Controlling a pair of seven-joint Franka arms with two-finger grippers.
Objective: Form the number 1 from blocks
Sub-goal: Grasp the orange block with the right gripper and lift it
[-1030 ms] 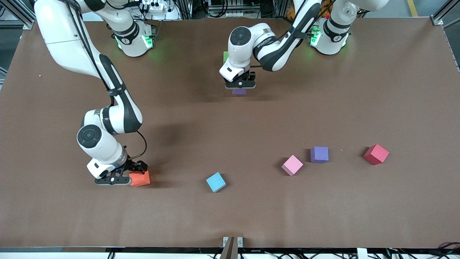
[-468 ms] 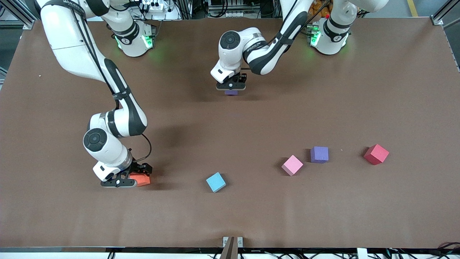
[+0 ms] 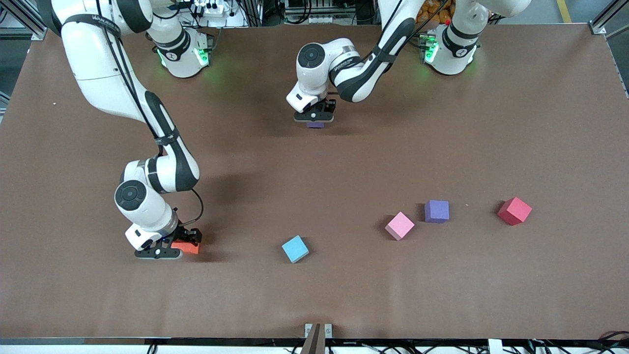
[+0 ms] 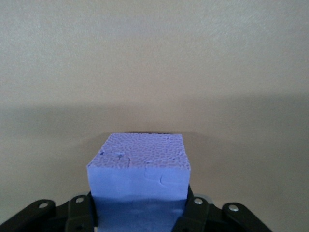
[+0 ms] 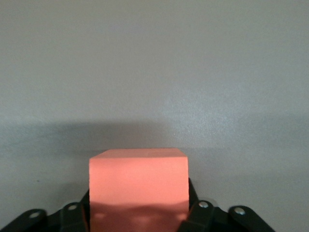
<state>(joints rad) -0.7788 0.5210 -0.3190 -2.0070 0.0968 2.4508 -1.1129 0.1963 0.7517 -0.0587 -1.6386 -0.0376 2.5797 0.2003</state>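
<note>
My left gripper (image 3: 314, 118) is shut on a purple block (image 3: 315, 125), low over the table's middle near the robots' bases. In the left wrist view the purple block (image 4: 139, 166) fills the gap of the left gripper (image 4: 140, 209), with a finger against each side. My right gripper (image 3: 184, 244) is down at the table toward the right arm's end. It is closing on an orange block (image 3: 186, 248) that rests on the surface. The right wrist view shows the orange block (image 5: 138, 179) between the fingers of the right gripper (image 5: 138, 210).
Loose on the brown table (image 3: 344, 295), nearer the front camera, lie a light blue block (image 3: 295, 249), a pink block (image 3: 399, 225), a second purple block (image 3: 437, 211) and a red block (image 3: 514, 211). The last three lie toward the left arm's end.
The right gripper slid further over the orange block and began to close on it. The left arm carried its purple block a little toward the right arm's end.
</note>
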